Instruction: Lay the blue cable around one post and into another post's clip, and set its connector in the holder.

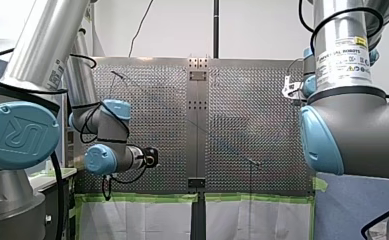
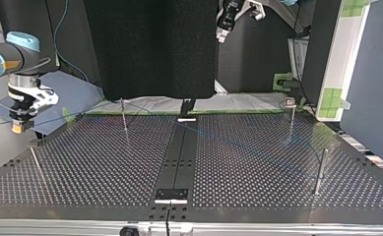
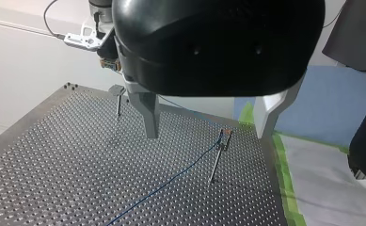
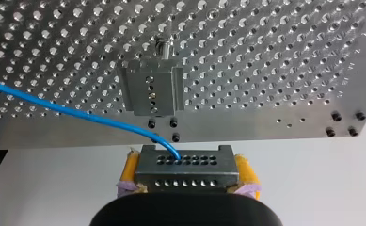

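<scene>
Perforated surface (image 4: 274, 56) with posts (image 3: 217, 160); cable (image 4: 77, 113) runs across it, thin, limp, light. Right tool (image 4: 188, 175) clamps connector (image 4: 185, 162) just off surface edge, before holder (image 4: 151, 92). Left tool (image 3: 206, 134) wide, empty, aloft. Best hold, likely: rigid connector; cable itself may slip, kink.

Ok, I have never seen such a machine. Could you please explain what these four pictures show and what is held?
These are two robot arms at a metal table full of holes. One picture looks from behind the arms, one faces them across the table, and two come from cameras on the wrists. Thin posts stand on the table, and a blue cable runs over it. The right tool grips the cable's metal connector. The left tool is open and empty.
</scene>
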{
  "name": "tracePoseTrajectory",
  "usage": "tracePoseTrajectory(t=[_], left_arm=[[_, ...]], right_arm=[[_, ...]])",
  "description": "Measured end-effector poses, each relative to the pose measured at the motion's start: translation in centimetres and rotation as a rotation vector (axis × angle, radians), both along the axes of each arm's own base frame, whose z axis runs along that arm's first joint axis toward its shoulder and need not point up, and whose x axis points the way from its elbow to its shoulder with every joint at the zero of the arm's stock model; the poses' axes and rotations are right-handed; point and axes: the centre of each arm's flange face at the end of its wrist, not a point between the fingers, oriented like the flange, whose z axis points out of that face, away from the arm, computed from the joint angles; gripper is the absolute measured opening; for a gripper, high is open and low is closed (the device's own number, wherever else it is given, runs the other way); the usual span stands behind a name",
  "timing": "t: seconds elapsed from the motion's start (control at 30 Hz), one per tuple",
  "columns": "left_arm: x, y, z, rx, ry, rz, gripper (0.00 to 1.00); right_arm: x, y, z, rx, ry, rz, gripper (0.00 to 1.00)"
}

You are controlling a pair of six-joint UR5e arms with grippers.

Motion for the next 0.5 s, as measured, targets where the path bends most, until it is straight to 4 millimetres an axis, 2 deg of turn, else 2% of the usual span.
tracePoseTrajectory(t=[0.37, 0.5], left_arm=[[0.8, 0.0, 0.0, 0.014, 0.012, 0.013, 1.0], [0.9, 0.1, 0.0, 0.016, 0.015, 0.018, 1.0]], right_arm=[[0.6, -2.8, -1.8, 0.024, -0.005, 0.081, 0.0], [0.9, -3.2, -1.7, 0.032, -0.005, 0.117, 0.0]])
